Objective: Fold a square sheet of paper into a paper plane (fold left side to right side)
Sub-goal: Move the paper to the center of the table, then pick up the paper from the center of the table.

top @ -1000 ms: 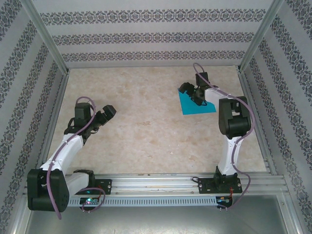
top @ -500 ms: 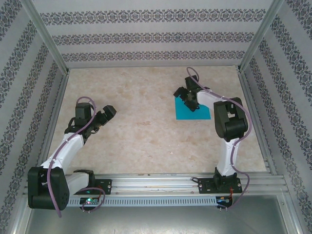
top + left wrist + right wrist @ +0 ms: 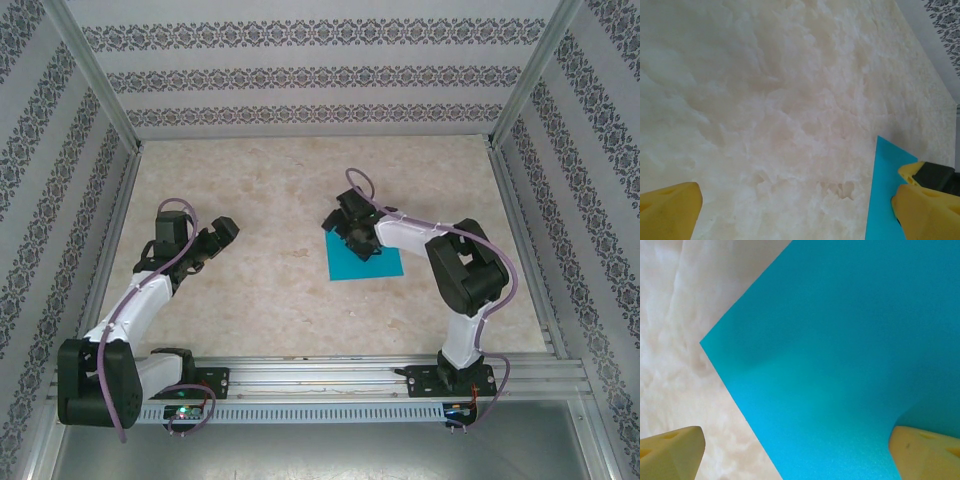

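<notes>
On the table [image 3: 260, 290], right of centre, the sheet [image 3: 368, 264] lies flat, unfolded. Over its far-left corner the right gripper [image 3: 350, 232] stands spread; the left gripper [image 3: 222, 232] hangs spread, well apart. Next, likely: pinch the left edge for fold 1.

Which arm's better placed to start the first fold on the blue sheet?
Right. The right gripper, open, hangs directly over the sheet at its far-left part, while the left gripper, also open, sits over bare table well off to the sheet's left.
</notes>
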